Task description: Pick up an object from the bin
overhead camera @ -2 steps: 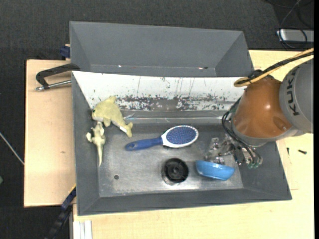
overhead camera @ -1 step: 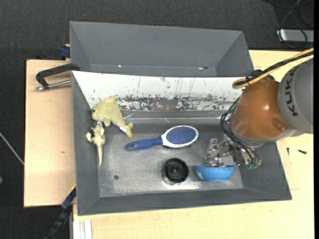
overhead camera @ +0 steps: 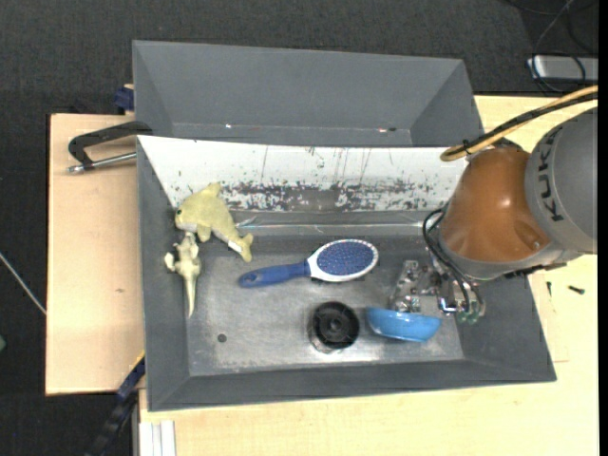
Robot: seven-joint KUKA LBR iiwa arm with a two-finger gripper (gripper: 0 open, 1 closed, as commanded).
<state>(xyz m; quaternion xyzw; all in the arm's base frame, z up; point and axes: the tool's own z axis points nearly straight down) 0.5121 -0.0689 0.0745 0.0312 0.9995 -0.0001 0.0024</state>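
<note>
We are holding our gripper (overhead camera: 415, 293) at the right end of the bin (overhead camera: 285, 373), right over one blue dish-shaped piece (overhead camera: 407, 327); we cannot tell whether it is gripping anything. One black round cap (overhead camera: 334, 325) is lying beside the piece and one blue hairbrush (overhead camera: 318, 264) is lying near it. Two pale toys, a fish-like toy (overhead camera: 214, 218) and a lizard toy (overhead camera: 185, 266), are lying well apart at the left.

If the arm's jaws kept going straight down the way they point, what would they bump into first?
Probably the small blue dish just below them, lower right in the view; depth is unclear, so perhaps the bin floor beside it.
</note>
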